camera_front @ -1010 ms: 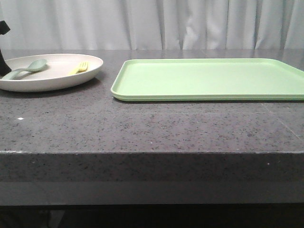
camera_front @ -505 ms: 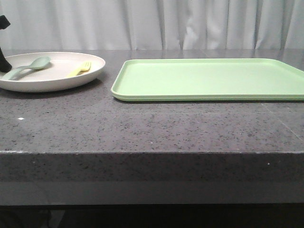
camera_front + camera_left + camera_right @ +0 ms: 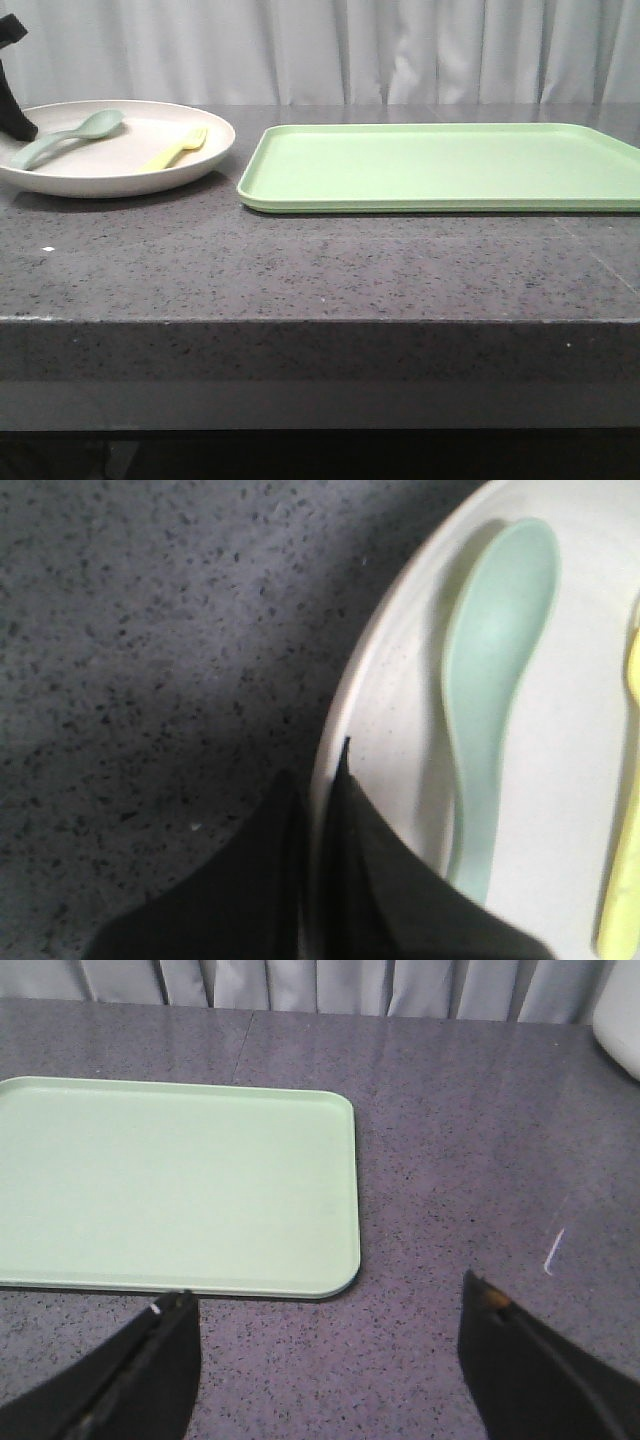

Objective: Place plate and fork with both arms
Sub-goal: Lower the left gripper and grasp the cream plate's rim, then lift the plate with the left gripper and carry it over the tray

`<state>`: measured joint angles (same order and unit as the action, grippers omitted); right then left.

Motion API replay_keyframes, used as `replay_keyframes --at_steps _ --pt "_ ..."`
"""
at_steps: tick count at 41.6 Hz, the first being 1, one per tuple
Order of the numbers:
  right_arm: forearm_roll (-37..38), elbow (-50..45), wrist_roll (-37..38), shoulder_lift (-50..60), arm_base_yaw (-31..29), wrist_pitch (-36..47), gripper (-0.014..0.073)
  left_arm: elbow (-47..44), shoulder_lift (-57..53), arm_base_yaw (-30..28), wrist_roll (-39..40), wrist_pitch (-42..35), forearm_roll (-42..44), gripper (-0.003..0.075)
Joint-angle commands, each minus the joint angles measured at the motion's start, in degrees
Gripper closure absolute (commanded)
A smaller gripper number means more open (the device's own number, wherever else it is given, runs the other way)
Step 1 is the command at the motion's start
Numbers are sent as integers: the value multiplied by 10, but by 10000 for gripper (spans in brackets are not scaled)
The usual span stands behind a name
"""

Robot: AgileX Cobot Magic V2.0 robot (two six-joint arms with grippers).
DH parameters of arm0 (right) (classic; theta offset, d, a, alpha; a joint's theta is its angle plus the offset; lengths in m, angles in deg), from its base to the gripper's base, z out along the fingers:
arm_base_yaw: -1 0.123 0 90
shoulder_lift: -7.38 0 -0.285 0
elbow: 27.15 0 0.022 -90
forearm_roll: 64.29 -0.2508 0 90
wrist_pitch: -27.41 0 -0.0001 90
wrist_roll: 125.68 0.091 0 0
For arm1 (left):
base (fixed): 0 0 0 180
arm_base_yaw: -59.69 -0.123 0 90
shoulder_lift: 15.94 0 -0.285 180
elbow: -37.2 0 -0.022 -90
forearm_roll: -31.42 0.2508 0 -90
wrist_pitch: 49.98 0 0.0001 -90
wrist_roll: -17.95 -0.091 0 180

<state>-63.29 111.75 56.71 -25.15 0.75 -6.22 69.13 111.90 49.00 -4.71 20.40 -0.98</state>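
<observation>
Cream plate (image 3: 120,170), holding fork (image 3: 176,151), is pinched at its rim by your left gripper (image 3: 318,780); right gripper (image 3: 330,1305) is spread above the counter (image 3: 450,1160).

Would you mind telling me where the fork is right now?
In the front view, the fork lies inside the plate at the table's left, right of the spoon.

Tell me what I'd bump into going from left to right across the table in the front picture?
left gripper pinching the plate's rim → spoon → fork (both lying on the plate) → green tray.
</observation>
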Motion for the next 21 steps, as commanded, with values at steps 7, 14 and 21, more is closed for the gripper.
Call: replay_keyframes --at_steps 7,14,21 --pt "7 20 -2 -8 -2 42 34 24 -51 0 9 24 -69 738" --pt "7 20 -2 -8 -2 42 34 39 -51 1 41 24 -73 738" --pt "7 20 -2 -8 -2 42 34 42 -51 3 49 24 -130 738"
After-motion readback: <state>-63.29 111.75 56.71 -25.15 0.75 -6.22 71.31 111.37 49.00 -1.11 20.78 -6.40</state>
